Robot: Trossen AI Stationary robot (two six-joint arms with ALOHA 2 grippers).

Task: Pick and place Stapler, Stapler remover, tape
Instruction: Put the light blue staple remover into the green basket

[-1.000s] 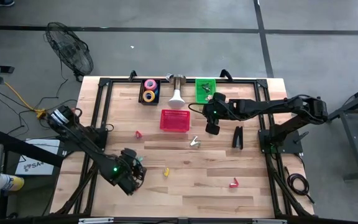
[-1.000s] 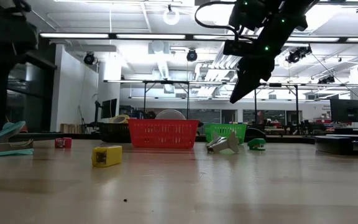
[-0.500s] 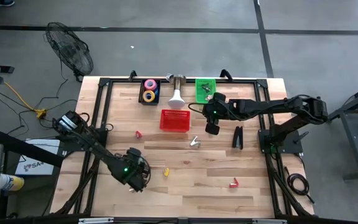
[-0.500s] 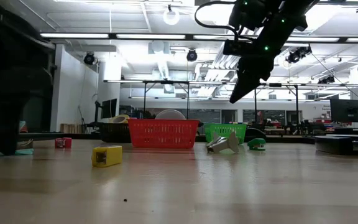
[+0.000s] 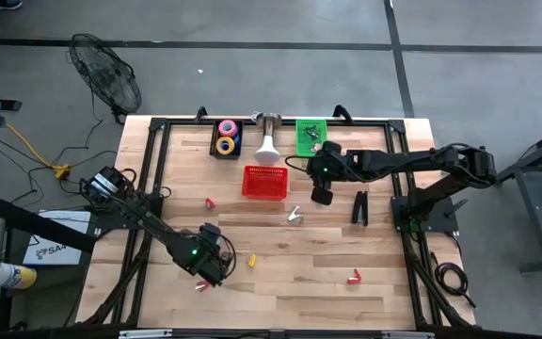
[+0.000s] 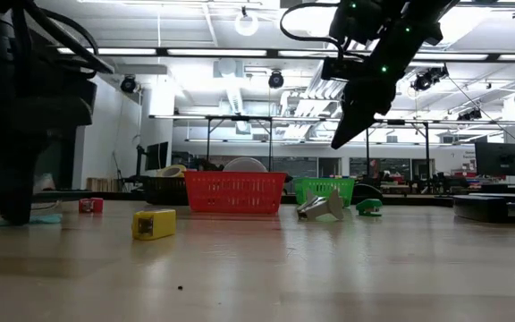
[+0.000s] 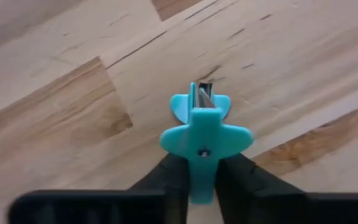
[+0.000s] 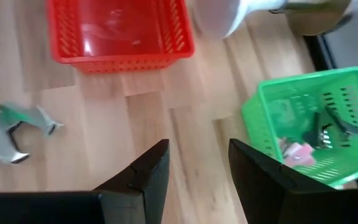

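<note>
Grasping step | table (image 5: pixel 280 282) | green basket (image 5: pixel 310 133) holds removers | left gripper (image 7: pixel 194 186) fingers pinching teal remover (image 7: pixel 204 140) near table's front-left | right gripper (image 8: pixel 194 165) fingers spread, beside red basket (image 5: pixel 264 182) | next: lift, carry to green basket

High view: overhead, straight down, whole surface (image 5: pixel 280 282) and both arms. Low view: surface height, level across into the room; shares the red basket (image 5: pixel 264 182) (image 6: pixel 235 191) with overhead. Left wrist: very close, facing wood. Right wrist: higher, looking down on red basket (image 8: pixel 120 34) and green basket (image 8: pixel 309 124).
</note>
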